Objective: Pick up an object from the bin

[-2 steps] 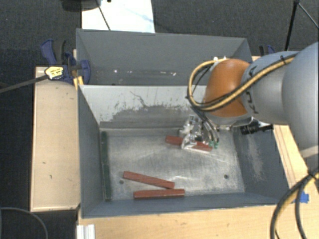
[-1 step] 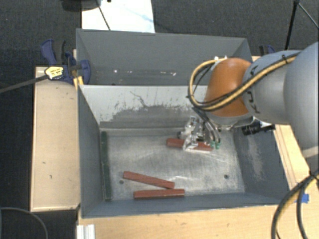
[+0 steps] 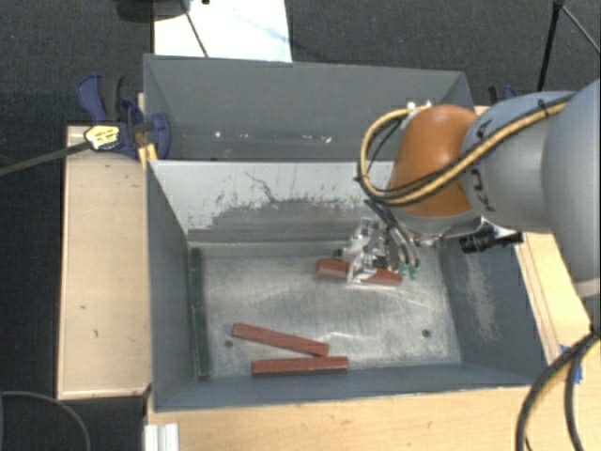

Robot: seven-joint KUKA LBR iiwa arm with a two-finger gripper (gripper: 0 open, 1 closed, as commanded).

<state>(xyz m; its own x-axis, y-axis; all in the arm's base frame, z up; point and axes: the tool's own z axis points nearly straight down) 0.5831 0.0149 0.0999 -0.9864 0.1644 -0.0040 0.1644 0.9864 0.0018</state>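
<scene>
Red-brown stick (image 3: 331,270) lies on the bin (image 3: 282,111) floor near the back wall, right of centre. My pincer (image 3: 374,263) sits down over its middle. Can't tell whether it's open or clamped. Stick looks unlifted, so confirming the grip and lifting remain.

Robotics lab: grey metal bin (image 3: 300,101), cabled robot arm (image 3: 554,167).

a yellow label with dark lettering on the blue clamp at the left
</scene>
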